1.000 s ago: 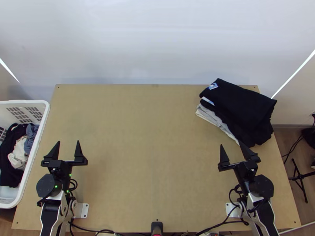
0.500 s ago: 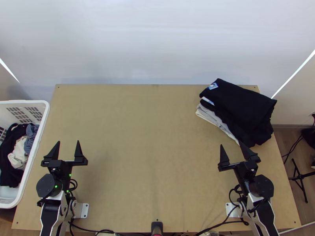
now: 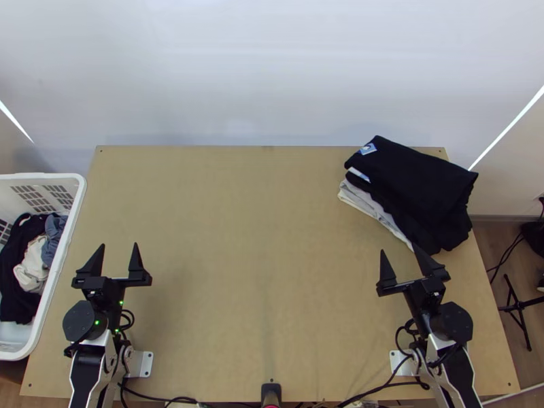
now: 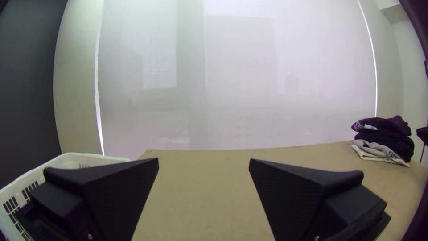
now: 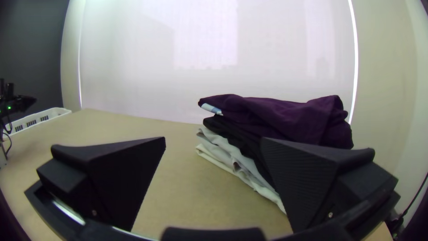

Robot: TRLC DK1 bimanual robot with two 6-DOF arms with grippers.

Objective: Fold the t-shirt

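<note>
A white basket (image 3: 41, 176) of bunched dark, cream and blue clothes (image 3: 15, 272) stands beside the wooden table (image 3: 258, 238), with the left gripper (image 3: 119, 245) near it, jaws spread over bare wood. Black cables (image 3: 374, 393) trail along the near edge. At right, the right gripper (image 3: 398, 248), jaws also apart, points toward a stack of folded garments (image 3: 415, 177), dark above grey and cream, blocking the far right corner; which garment, in basket or stack, is the t-shirt cannot be told. A black stand (image 3: 517, 313) occupies the floor beyond
</note>
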